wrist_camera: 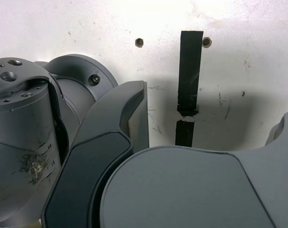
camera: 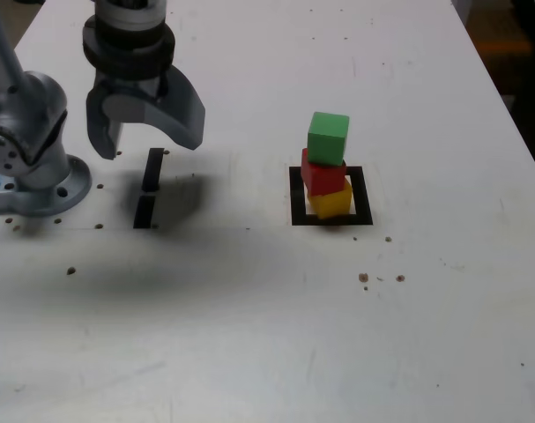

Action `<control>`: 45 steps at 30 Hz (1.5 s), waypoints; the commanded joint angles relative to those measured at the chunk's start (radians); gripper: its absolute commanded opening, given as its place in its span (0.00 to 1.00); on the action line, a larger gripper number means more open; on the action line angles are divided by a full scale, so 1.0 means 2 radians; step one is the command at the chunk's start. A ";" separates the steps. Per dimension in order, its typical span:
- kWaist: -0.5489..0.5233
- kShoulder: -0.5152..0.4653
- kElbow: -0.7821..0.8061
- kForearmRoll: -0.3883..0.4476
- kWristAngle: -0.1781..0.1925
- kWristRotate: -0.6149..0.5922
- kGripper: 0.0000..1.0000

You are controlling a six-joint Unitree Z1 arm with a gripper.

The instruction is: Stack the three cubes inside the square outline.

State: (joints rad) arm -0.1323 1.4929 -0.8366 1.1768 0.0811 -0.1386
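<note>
All three cubes stand in one tower inside the square outline (camera: 330, 196) on the table (camera: 249, 335): the yellow cube (camera: 330, 201) at the bottom, the red cube (camera: 323, 174) on it, the green cube (camera: 328, 137) on top. The tower looks slightly crooked, each cube turned a little off the one below. The gripper (camera: 144, 123) hangs well away from the outline, over two short black strips (camera: 149, 187), fingers spread apart and holding nothing. The stacking looks done. The main risk is a jolt to the table or a careless sweep past the tower, which could topple the green cube.
</note>
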 commanded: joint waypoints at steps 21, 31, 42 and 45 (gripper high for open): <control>-0.057 0.060 -0.475 0.224 0.047 0.068 0.96; -0.087 0.146 -0.593 0.227 0.038 0.077 0.96; -0.084 0.207 -0.587 0.230 0.022 0.087 0.96; -0.078 0.227 -0.576 0.230 0.020 0.087 0.95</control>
State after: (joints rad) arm -0.2929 1.9396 -1.9876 1.6250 0.1227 0.0357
